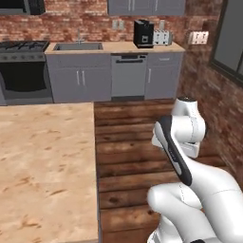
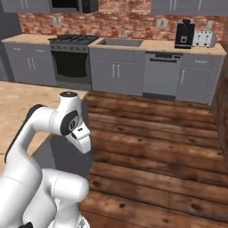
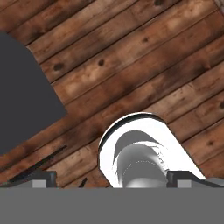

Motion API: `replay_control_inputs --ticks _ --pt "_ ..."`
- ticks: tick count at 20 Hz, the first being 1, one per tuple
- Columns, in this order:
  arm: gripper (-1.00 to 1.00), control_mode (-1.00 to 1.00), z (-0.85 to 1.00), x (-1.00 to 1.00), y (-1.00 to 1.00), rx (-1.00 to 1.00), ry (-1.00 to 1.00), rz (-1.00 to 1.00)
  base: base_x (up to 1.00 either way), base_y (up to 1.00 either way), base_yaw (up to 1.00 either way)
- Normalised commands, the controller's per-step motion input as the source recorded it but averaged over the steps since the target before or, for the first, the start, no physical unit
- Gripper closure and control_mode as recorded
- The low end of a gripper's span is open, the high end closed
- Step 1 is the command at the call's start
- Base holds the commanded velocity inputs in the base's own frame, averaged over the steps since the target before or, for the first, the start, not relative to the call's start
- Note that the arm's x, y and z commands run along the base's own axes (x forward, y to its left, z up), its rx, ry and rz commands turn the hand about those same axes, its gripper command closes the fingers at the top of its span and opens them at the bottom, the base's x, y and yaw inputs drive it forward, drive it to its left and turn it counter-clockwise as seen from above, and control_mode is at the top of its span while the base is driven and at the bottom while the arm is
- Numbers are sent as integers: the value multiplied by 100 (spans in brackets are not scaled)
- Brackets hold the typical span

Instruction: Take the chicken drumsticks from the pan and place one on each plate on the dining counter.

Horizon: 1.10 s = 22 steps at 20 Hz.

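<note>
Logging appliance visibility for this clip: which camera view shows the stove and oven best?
The right base view: the stove shows whole, burners on top and dark oven door below, between grey cabinets. The left base view cuts it off at the picture's left edge. The hand view looks down at the wooden floor.

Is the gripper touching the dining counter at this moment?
Apart. In the hand view the open gripper points down at the wooden floor, with nothing between its fingertips; the dining counter lies off to the side.

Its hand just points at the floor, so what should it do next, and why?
Probably drive toward the stove to look for the pan. The open gripper hangs empty over the wooden floor, and the dining counter beside it looks bare.
</note>
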Motion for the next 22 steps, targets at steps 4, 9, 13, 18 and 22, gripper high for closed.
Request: replay_control_inputs --ticks 4,9,13,18,22 --pt "-100 100 0 0 0 0 0 0 98 -43 15" --pt "-100 100 0 0 0 0 0 0 100 -32 15" --pt "-100 100 0 0 0 0 0 0 100 -29 15" --pt "-100 100 0 0 0 0 0 0 100 -31 15" --pt "-100 100 0 0 0 0 0 0 100 -32 16"
